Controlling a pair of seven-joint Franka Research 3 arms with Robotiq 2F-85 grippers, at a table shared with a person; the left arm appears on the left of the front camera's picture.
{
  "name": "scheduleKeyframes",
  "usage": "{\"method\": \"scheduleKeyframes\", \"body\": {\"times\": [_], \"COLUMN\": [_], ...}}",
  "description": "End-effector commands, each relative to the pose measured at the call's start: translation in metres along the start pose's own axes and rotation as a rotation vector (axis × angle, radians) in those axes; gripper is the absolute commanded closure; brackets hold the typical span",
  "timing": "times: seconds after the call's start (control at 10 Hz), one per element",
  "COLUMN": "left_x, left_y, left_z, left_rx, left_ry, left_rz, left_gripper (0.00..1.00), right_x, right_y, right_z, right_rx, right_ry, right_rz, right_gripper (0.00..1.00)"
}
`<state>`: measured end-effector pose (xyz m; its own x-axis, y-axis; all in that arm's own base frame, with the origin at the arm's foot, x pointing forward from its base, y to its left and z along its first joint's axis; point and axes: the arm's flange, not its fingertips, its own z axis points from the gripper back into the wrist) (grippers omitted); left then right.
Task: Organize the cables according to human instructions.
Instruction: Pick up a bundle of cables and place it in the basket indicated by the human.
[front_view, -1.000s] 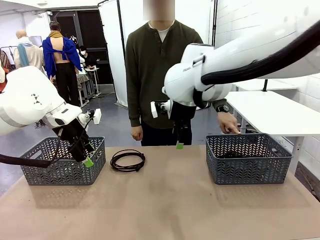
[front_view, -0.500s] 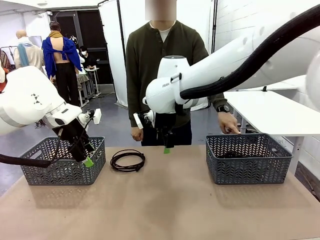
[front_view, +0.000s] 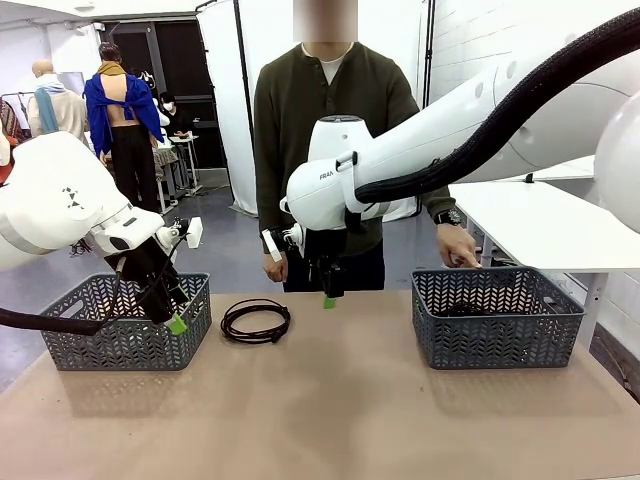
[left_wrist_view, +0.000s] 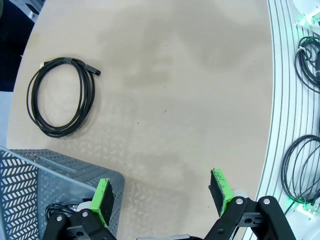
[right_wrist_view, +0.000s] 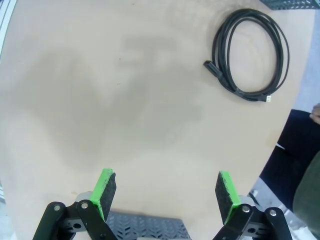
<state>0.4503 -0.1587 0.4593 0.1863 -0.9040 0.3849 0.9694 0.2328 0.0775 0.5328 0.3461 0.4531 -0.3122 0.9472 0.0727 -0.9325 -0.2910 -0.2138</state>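
One of the cables, a thin black coil with a plug end, lies flat on the tan table just right of the left basket. It also shows as the coil in the left wrist view and as the coil in the right wrist view. My left gripper hangs open at that basket's right front corner, its green pads empty. My right gripper hovers open over the table's far edge, a little right of the coil and above it, with nothing between its fingers.
A second grey basket stands at the table's right; something dark lies inside it. The person stands at the far side with one hand on that basket's far rim. Bare tabletop stretches across the middle and front.
My right arm has shifted a little left and down, bringing its gripper from the middle of the table to just right of the coil. The left arm and the cable have not moved.
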Motion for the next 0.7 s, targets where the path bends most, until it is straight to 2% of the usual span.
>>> {"method": "scheduleKeyframes", "body": {"times": [0.0, 0.3, 0.6], "left_x": [0.0, 0.0, 0.0], "left_y": [0.0, 0.0, 0.0], "left_z": [0.0, 0.0, 0.0], "left_rx": [0.001, 0.001, 0.001], "left_ry": [0.0, 0.0, 0.0], "left_rz": [0.002, 0.002, 0.002], "left_gripper": [0.0, 0.0, 0.0], "right_x": [-0.002, -0.001, 0.011], "right_y": [0.003, 0.0, -0.02], "right_z": [0.002, 0.0, -0.019], "right_rx": [0.001, 0.0, -0.025], "right_ry": [0.0, -0.001, -0.013], "right_rz": [-0.006, -0.001, 0.041], "right_gripper": [0.0, 0.0, 0.0]}}
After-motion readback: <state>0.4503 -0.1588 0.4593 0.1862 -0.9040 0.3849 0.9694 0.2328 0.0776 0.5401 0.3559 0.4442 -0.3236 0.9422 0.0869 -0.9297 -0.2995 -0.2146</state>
